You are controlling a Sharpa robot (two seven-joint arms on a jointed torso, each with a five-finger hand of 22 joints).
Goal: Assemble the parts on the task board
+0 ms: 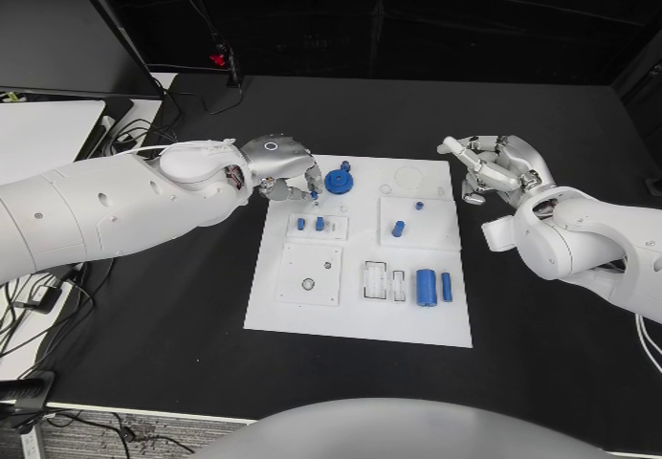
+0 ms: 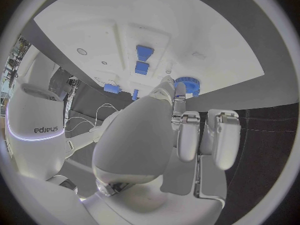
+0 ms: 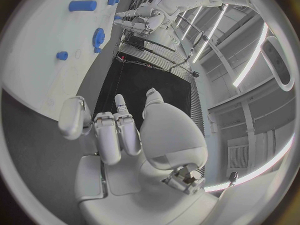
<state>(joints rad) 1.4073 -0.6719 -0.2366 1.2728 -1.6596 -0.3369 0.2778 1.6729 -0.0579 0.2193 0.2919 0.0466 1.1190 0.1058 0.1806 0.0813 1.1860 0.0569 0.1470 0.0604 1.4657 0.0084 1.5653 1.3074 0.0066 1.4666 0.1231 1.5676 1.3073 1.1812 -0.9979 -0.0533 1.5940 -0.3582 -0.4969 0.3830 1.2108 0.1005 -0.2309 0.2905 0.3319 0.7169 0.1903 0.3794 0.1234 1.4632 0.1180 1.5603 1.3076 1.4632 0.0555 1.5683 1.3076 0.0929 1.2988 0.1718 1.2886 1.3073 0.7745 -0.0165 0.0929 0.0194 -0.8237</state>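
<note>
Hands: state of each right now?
Left hand: at the blue gear on the task board; cannot tell whether it grips it.
Right hand: open, holding nothing, off the board's right edge.

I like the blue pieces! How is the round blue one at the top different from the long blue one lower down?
The round blue gear-like part is flat and wide with a knob on top; the long blue cylinder is smooth and lies on its side. The gear sits at the white task board's far edge beside the left hand; the cylinder lies near the front, away from both hands. Both are blue and rest on the board.
</note>
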